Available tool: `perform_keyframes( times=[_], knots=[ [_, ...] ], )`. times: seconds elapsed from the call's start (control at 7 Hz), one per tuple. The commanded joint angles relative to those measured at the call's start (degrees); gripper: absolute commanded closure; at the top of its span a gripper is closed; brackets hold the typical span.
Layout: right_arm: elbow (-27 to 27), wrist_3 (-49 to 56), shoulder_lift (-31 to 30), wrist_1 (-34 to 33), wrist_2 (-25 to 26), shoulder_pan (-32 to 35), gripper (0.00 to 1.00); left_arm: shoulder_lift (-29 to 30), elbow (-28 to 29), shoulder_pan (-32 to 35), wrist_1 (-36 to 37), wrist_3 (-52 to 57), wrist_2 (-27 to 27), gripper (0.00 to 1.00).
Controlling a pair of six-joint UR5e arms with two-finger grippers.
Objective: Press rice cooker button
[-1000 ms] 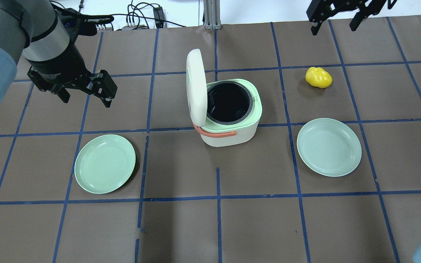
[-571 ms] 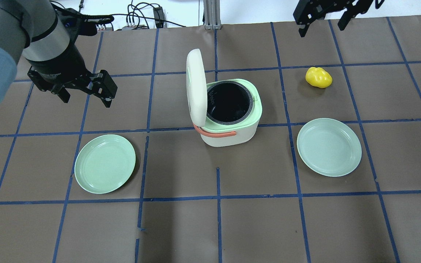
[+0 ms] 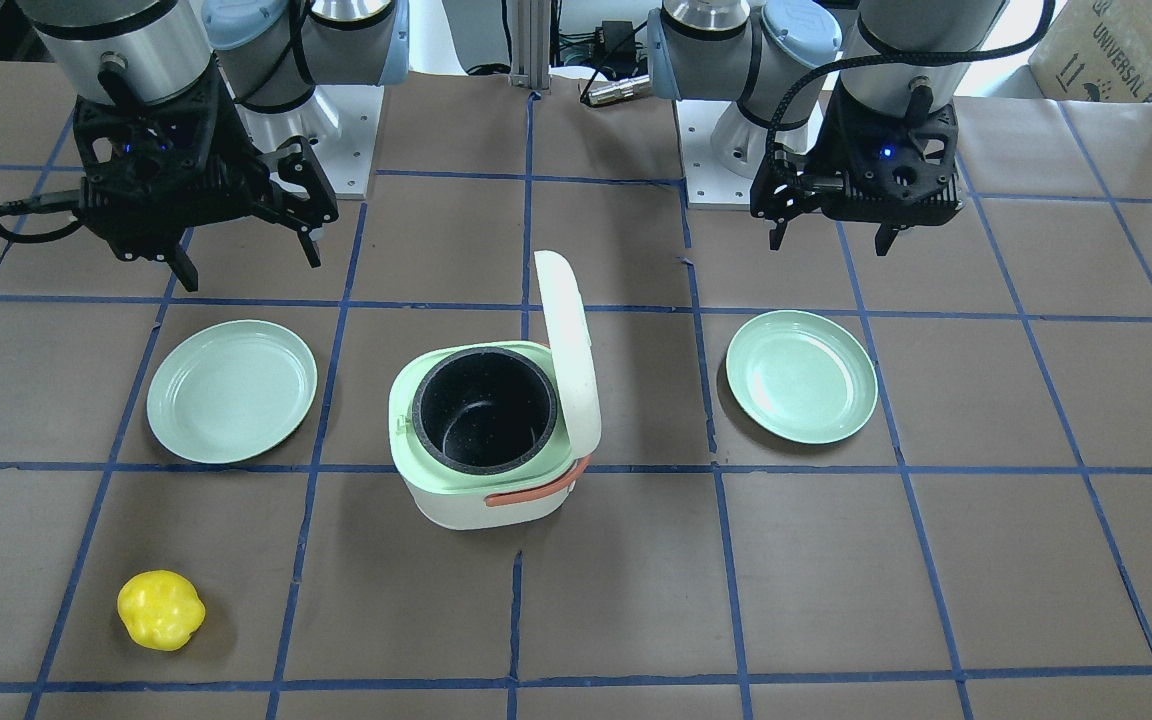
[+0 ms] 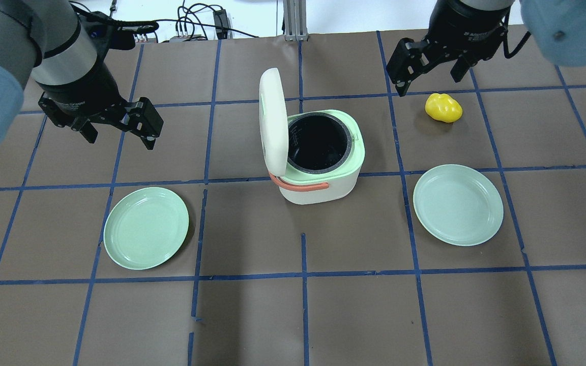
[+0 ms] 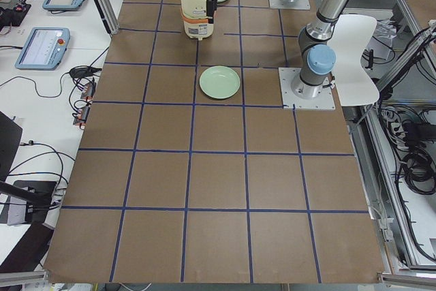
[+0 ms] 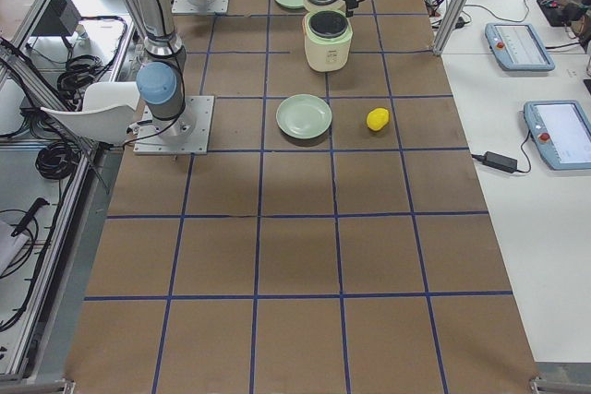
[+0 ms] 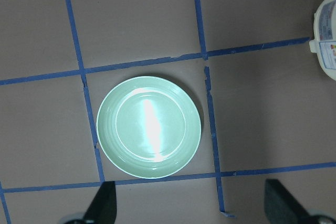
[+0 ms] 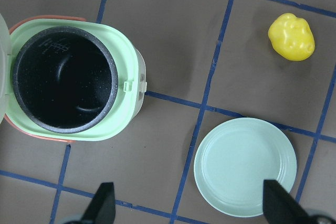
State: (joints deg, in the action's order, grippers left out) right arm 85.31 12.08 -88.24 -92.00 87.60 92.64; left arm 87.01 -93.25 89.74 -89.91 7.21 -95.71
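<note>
The white rice cooker [image 4: 318, 189] stands mid-table with its lid [image 4: 272, 122] hinged upright, and its black inner pot [image 4: 319, 142] is bare. The mint rim and orange strap handle [image 4: 300, 185] show. It also shows in the front view [image 3: 476, 505] and the right wrist view [image 8: 73, 93]. My left gripper [image 4: 120, 138] is open and empty, hovering to the cooker's left over a plate [image 7: 149, 127]. My right gripper [image 4: 429, 84] is open and empty, up high to the cooker's right. No gripper touches the cooker.
Two pale green plates lie either side of the cooker, the left one [image 4: 146, 227] and the right one [image 4: 458, 205]. A yellow lumpy object [image 4: 443, 108] lies at the far right, below my right gripper. Cables run along the far table edge.
My right gripper has come in from the top right edge, moving left and lower in the overhead view, to near the yellow object. The left gripper and the cooker have not moved.
</note>
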Motion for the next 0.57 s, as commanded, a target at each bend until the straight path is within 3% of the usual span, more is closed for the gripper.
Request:
perform_keyframes(
  times=[0.0,0.43],
  knots=[
    [1.27,0.05,-1.58,1.20,0.03,-0.97,0.00,0.00,0.00,0.00,0.00,0.00,0.00,0.00],
    [1.18,-0.13,-1.67,1.91,0.64,-1.06,0.00,0.00,0.00,0.00,0.00,0.00,0.00,0.00]
  ],
)
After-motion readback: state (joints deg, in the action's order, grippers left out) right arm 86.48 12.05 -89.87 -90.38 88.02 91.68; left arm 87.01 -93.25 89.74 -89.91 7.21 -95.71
